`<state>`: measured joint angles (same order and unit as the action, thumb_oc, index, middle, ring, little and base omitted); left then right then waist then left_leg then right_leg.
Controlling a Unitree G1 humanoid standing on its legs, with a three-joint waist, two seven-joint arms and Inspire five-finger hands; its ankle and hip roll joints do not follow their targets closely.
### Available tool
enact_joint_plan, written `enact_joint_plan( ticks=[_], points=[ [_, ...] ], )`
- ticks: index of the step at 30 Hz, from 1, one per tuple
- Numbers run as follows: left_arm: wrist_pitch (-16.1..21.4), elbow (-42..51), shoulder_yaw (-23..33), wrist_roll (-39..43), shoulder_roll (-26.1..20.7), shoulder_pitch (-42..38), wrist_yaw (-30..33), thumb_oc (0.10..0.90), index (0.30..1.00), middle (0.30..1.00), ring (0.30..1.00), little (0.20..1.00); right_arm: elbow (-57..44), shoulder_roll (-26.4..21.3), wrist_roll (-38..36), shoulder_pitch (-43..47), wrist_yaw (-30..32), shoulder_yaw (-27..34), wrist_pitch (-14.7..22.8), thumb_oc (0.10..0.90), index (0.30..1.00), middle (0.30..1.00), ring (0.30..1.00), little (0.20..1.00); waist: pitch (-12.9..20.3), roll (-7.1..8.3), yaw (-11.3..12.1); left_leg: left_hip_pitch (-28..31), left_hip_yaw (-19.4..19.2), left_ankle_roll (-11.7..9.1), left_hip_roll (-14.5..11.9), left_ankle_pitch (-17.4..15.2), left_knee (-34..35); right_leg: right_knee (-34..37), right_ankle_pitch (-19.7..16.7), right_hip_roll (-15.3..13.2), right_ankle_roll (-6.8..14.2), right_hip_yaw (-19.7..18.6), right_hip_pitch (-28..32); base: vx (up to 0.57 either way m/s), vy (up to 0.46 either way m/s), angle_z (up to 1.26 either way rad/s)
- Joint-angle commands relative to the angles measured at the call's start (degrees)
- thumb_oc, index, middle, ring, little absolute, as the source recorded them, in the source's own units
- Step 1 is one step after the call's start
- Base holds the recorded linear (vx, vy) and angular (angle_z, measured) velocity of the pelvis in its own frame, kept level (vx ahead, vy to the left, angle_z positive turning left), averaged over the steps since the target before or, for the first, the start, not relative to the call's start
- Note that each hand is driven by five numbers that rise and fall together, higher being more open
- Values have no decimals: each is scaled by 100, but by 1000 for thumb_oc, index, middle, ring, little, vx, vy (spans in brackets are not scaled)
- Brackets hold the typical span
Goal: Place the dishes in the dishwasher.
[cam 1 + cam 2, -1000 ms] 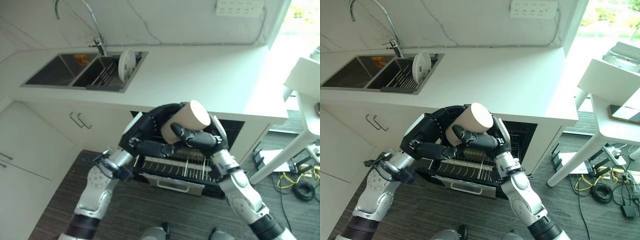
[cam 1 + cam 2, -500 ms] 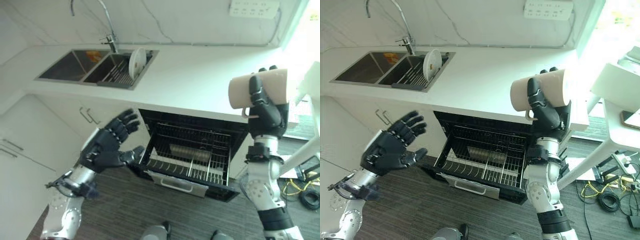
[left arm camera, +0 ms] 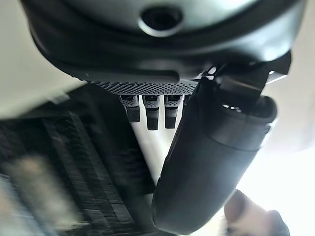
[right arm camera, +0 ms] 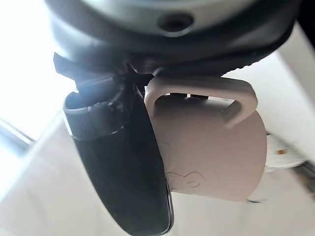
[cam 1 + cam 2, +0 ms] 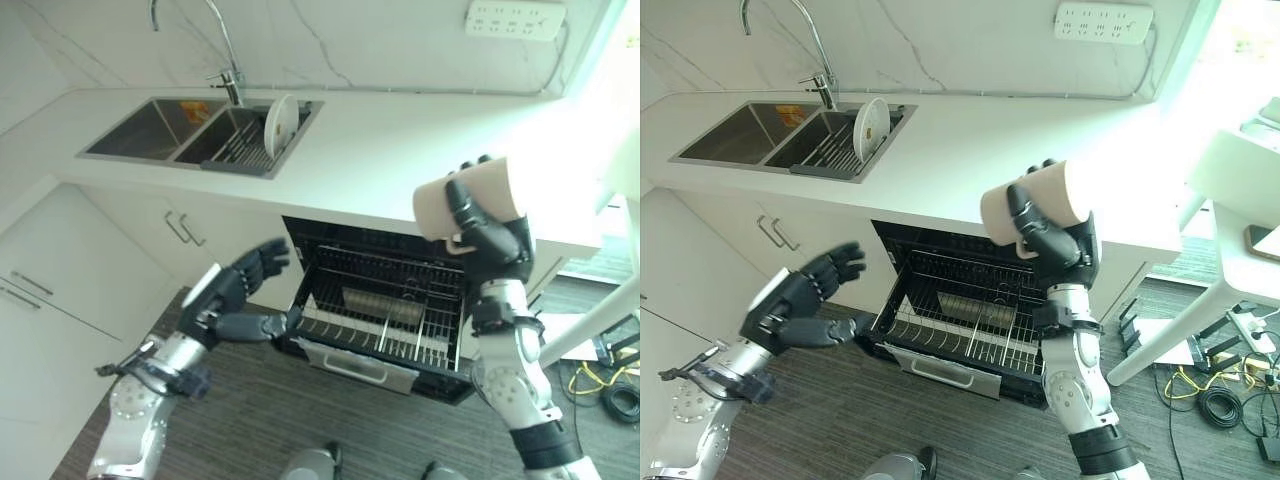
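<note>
My right hand (image 5: 490, 235) is raised above the open dishwasher and is shut on a beige mug (image 5: 445, 200), lying sideways in its grasp; the mug (image 4: 211, 147) shows its handle beside the thumb. Below it the dishwasher's lower rack (image 5: 385, 325) is pulled out, a wire basket holding a metal cylinder (image 5: 382, 303). To the left of the rack my left hand (image 5: 235, 295) hovers open with fingers spread, holding nothing. A white plate (image 5: 280, 117) stands upright in the sink's drying rack on the far left of the counter.
The white countertop (image 5: 400, 150) runs across above the dishwasher, with a double sink (image 5: 165, 125) and tap (image 5: 225, 60) at the left. White cabinet doors (image 5: 90, 270) stand to the left. A white table (image 5: 1240, 170) and cables (image 5: 1215, 385) are at the right.
My right hand has risen slightly and moved right with the mug, toward the dishwasher's right edge. My left hand has dropped and turned, nearer the rack's left edge.
</note>
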<state>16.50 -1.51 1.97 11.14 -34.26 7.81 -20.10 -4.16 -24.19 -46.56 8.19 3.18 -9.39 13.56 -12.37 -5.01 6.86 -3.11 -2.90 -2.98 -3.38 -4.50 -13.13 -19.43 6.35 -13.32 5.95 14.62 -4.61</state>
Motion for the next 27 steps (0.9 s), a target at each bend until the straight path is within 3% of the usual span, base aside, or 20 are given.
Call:
enact_joint_plan(
  ticks=[1,7,10,11,16,22,27],
  points=[
    [826,285,285,-745,-606,-349,685,800,900,900,900,900,0,-110,581,611,-804,167,184,400,300,300,300,300,279,244,-38,50,-189,113,-121,-773,-405,225,479,244,65,-89,266,20,-81,0],
    [881,-85,-291,-2192,-1096,-917,1342,800,900,900,900,900,669,-483,575,871,-1293,53,-214,400,300,300,300,300,196,232,-180,-13,-217,-27,-209,-660,-405,225,466,285,47,-40,266,42,-34,3],
    [650,-328,-836,-3089,-1462,-1432,1689,800,900,900,900,900,1095,-704,944,1223,-1627,-182,-774,400,300,300,300,300,120,224,-251,-81,-284,-88,-265,-635,-405,225,419,187,116,32,233,168,33,5],
    [653,-361,-919,-3270,-1570,-1517,1800,800,900,900,900,900,1177,-807,983,1298,-1701,-208,-976,400,300,300,300,300,88,238,-269,-102,-301,-89,-279,-642,-405,225,399,165,129,42,207,143,56,0],
    [590,-517,-1277,-3463,-1870,-2150,1930,800,900,900,900,900,1480,-1180,1114,1824,-1786,-319,-1253,400,300,300,300,300,-161,284,-358,-351,-308,-103,-306,-607,-405,225,303,141,153,7,-101,-10,34,2],
    [538,-814,-2045,-3310,-2271,-3583,1629,800,900,900,900,900,2382,-1733,1127,3014,-1941,-507,-996,400,300,300,300,300,-828,262,-473,-835,-252,-88,-253,-459,-405,225,109,194,150,-145,-659,-212,24,0],
    [503,-861,-2359,-3162,-2390,-4135,1328,800,900,900,900,900,2808,-1966,1213,3468,-2093,-595,-715,400,300,300,300,300,-1114,221,-497,-966,-268,-74,-228,-395,-405,225,32,199,147,-175,-804,-67,30,1]
  ],
)
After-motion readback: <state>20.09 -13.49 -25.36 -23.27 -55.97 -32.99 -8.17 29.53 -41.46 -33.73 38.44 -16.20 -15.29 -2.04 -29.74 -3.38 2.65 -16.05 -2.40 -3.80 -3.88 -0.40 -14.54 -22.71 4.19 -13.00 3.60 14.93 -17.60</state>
